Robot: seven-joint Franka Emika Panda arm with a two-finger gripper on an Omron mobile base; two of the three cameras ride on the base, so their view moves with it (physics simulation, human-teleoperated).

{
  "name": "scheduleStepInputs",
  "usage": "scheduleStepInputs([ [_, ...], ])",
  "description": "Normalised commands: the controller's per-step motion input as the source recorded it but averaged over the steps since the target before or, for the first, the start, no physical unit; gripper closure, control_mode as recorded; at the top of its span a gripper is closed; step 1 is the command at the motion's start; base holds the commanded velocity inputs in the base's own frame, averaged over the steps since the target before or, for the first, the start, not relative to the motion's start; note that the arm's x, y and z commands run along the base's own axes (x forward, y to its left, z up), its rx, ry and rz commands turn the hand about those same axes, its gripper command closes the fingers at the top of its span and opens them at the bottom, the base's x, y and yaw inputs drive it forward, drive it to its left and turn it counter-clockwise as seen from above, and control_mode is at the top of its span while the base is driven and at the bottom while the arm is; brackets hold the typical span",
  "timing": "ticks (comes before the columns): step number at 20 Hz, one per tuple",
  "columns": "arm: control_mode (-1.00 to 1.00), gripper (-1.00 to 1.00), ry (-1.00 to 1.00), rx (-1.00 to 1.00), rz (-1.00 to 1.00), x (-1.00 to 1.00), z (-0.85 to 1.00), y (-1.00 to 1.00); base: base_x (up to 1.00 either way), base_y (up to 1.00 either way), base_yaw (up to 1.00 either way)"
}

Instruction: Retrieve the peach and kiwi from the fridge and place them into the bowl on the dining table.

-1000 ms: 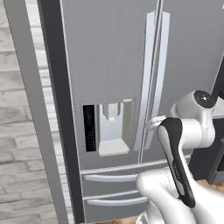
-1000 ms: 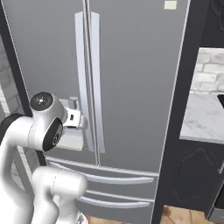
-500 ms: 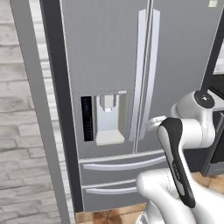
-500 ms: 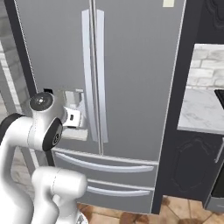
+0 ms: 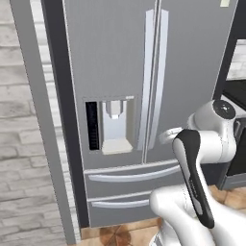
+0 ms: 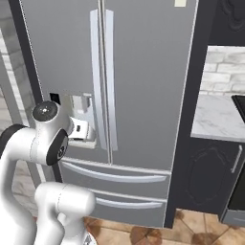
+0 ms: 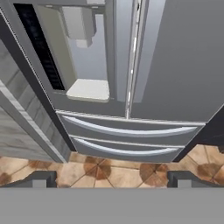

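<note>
Change since a second ago: my base has backed away and the whole view has slid; the fridge (image 5: 144, 96) now stands squarely ahead in the base views, more of its drawers showing, the fridge itself unmoved.

Item, fridge: tall grey-silver French-door unit, both doors shut, so peach and kiwi are presumably inside, unseen.

Item, bottom drawers (image 7: 127, 138): two, stacked, each with a curved bar pull, closed.

Item, door handles (image 6: 102, 76): two long pale vertical bars flanking the centre seam, close together.

Item, water dispenser (image 5: 113, 126): recessed panel in the left door, dark strip beside it.

Item, my gripper (image 7: 111, 179): jaws spread wide, holding nothing, well short of the doors and aimed low.

Step in hand, by my judgement: approach and open a door. Raise my aim to one handle only, straddle it cleanly, then pull along the hinge arc.
</note>
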Motion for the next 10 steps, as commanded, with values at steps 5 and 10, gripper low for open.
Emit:
scheduleStepInputs([
  [5,1.00,-1.00,0.00,0.00,0.00,0.00,0.00,0.00,-0.33,-0.34,0.00],
  [10,1.00,-1.00,0.00,0.00,0.00,0.00,0.00,0.00,-0.37,-0.18,0.00],
])
